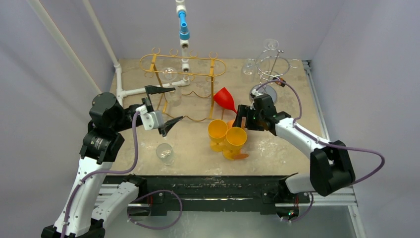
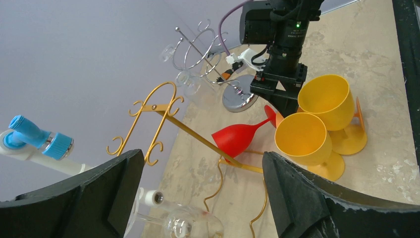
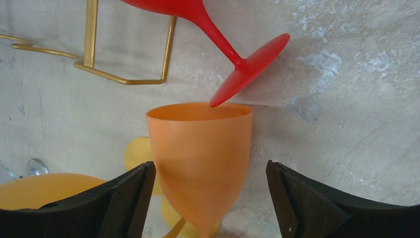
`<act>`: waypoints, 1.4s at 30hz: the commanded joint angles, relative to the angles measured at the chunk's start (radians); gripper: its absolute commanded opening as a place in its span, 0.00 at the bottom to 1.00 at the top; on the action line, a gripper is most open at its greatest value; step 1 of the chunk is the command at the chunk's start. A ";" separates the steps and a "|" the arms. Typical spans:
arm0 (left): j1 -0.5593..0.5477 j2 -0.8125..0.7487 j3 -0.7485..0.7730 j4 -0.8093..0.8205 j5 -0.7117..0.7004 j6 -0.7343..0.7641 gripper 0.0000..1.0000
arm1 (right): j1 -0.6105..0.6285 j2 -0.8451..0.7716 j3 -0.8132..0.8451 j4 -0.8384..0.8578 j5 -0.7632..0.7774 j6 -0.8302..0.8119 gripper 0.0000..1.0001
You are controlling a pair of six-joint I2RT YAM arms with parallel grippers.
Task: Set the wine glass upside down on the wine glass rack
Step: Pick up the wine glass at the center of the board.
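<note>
Right claw (image 3: 209, 168) is spread wide, not clamped on anything. The orange glass (image 3: 200, 153) lies on its side on the table (image 1: 198, 144) right between its fingers. There's a clear gap on one side, but on the other I can't tell if the finger is touching it. So the glass is on the table, not on a rack.

The red glass (image 1: 225, 99) lies on its side just behind it, with its foot near the orange rim and its bowl by the leg of the gold rack (image 1: 183, 67). Two yellow glasses (image 1: 218, 131) sit upright just beside the orange one.

Left claw (image 1: 166, 107) is wide open too and empty, hanging in front of the gold rack. A clear glass (image 1: 165, 152) stands on the table below it. The silver rack (image 1: 271, 64) is at the back right.
</note>
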 commanded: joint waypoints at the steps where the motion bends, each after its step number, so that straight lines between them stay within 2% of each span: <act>1: -0.003 0.003 0.028 0.008 -0.001 -0.002 0.98 | 0.006 0.055 -0.022 0.114 -0.025 0.016 0.91; 5: -0.003 0.009 0.031 0.011 0.005 -0.007 0.98 | 0.012 0.131 -0.005 0.159 -0.013 0.024 0.88; 9: -0.003 0.011 0.034 0.009 -0.001 -0.006 0.98 | 0.017 0.185 0.018 0.159 0.024 0.013 0.78; 11: -0.003 0.008 0.035 0.002 -0.006 0.001 0.98 | 0.016 0.179 0.024 0.136 0.058 0.002 0.71; 16: -0.003 0.012 0.034 -0.008 -0.002 0.011 0.98 | 0.016 0.106 0.016 0.084 0.091 -0.009 0.63; 26: -0.003 0.019 0.032 0.011 0.020 -0.008 0.98 | -0.013 -0.100 0.071 -0.063 0.152 -0.055 0.59; 35: -0.003 0.011 0.037 0.007 0.019 -0.012 0.98 | -0.090 -0.166 0.219 -0.192 0.175 -0.126 0.57; 42: -0.003 0.026 0.038 0.037 0.017 -0.108 1.00 | -0.138 -0.233 0.406 -0.288 0.162 -0.152 0.57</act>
